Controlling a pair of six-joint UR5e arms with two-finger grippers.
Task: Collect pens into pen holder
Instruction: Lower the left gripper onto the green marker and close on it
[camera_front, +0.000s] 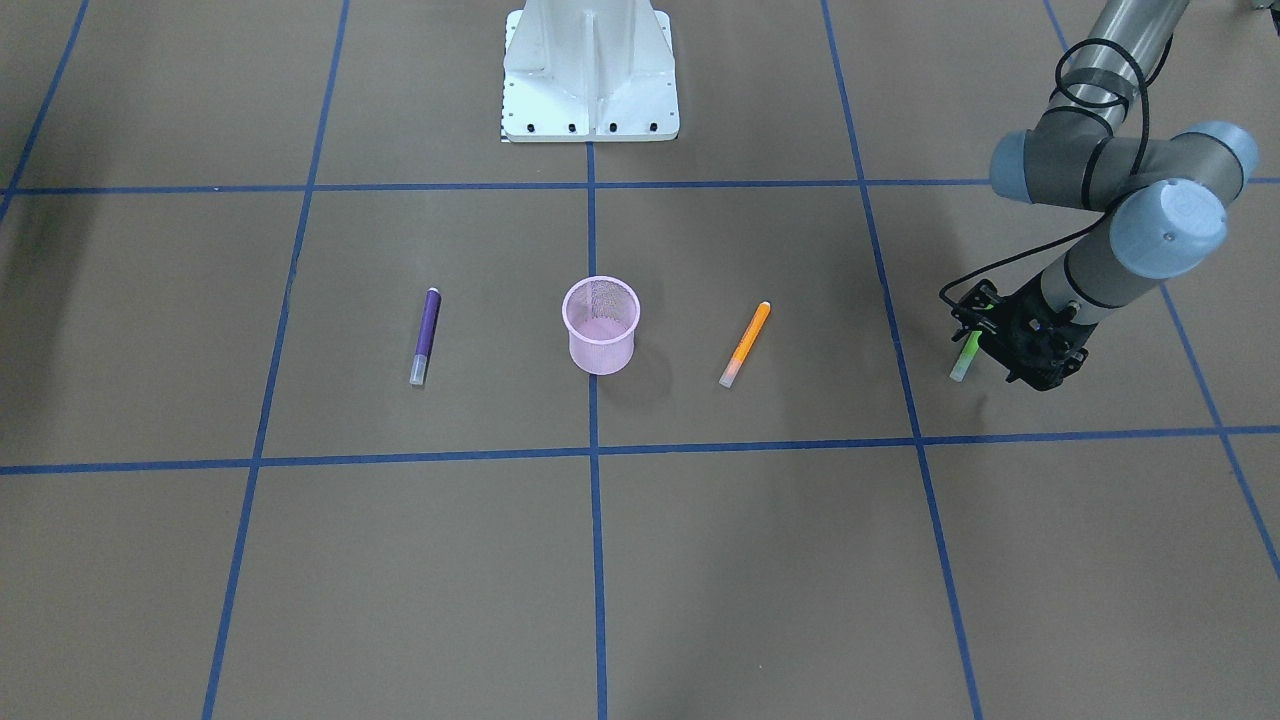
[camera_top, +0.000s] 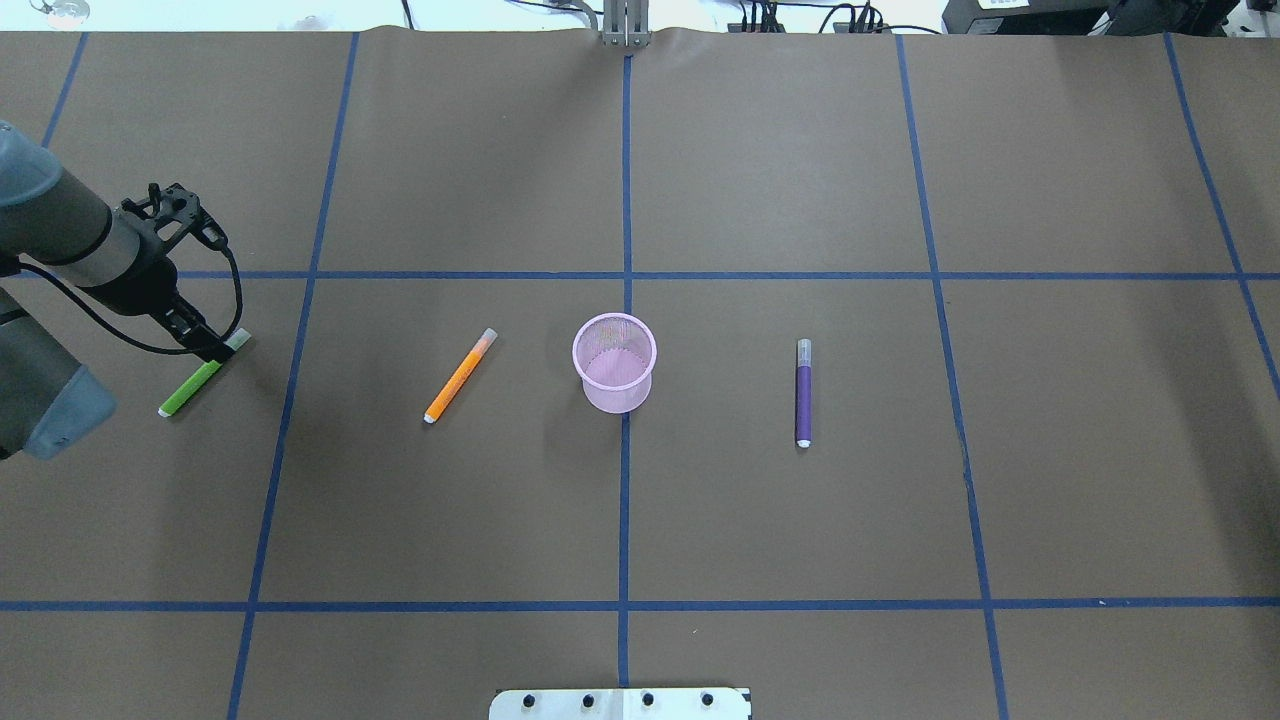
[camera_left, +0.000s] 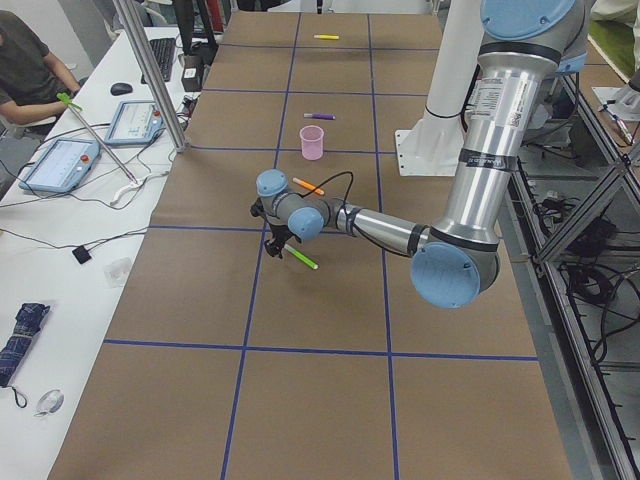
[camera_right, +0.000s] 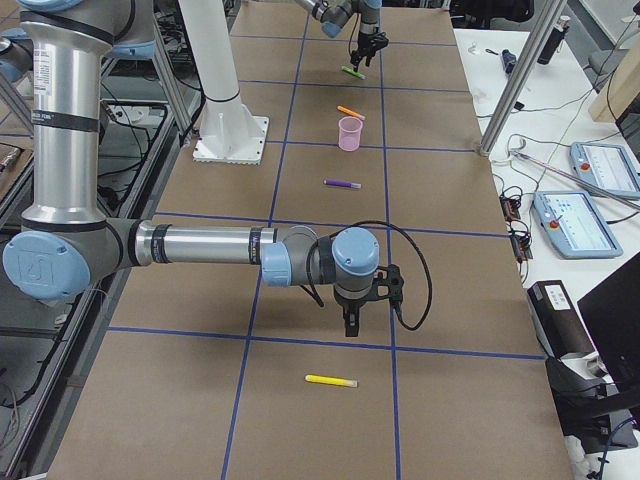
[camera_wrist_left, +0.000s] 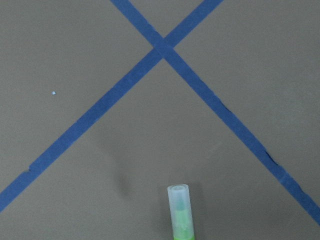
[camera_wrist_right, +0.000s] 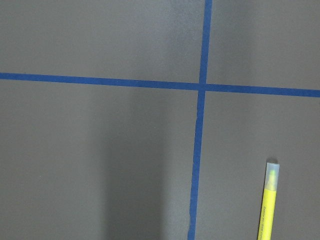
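Note:
The pink mesh pen holder stands upright at the table's middle. An orange pen lies on its left and a purple pen on its right, both apart from it. My left gripper is open above the green pen near its cap end, and the pen lies on the table at the far left. In the left wrist view the green pen's pale cap points forward. A yellow pen lies past my right gripper, which hovers over the table; I cannot tell whether it is open or shut.
Blue tape lines grid the brown table. The robot's white base sits at the near edge, in front of the cup. A person sits at a side desk with tablets, and a metal post stands at the table's edge.

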